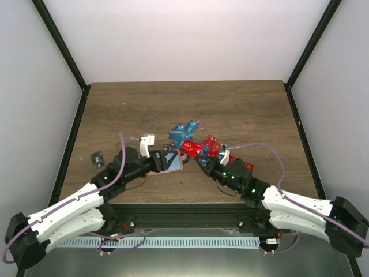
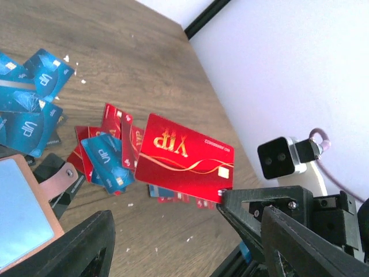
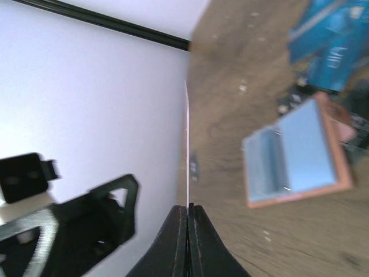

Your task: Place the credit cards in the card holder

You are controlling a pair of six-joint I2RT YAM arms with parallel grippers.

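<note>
The small, flat, tan-orange, leather-like card holder (image 3: 300, 150) is found close to the near edge of the brown wooden desk (image 1: 230, 104), a little left of its middle. Its pale blue face and a pocket are turned towards the right wrist view. No card is seen in it, though that view is blurred.

Well above it, the left tool (image 1: 161, 160) is held with its jaws spread wide, and nothing is seen pinched between them. A red plastic credit card (image 2: 184, 158) with gold lettering is pinched by one corner in the right tool (image 3: 188, 222) and raised near the holder.

Just beyond, towards the desk's middle, a loose heap of blue and red plastic cards (image 1: 184, 133) is spread, and a dark card (image 1: 97, 157) lies well apart by the left edge.

The task is judged barely begun: almost every card is yet to be inserted.
</note>
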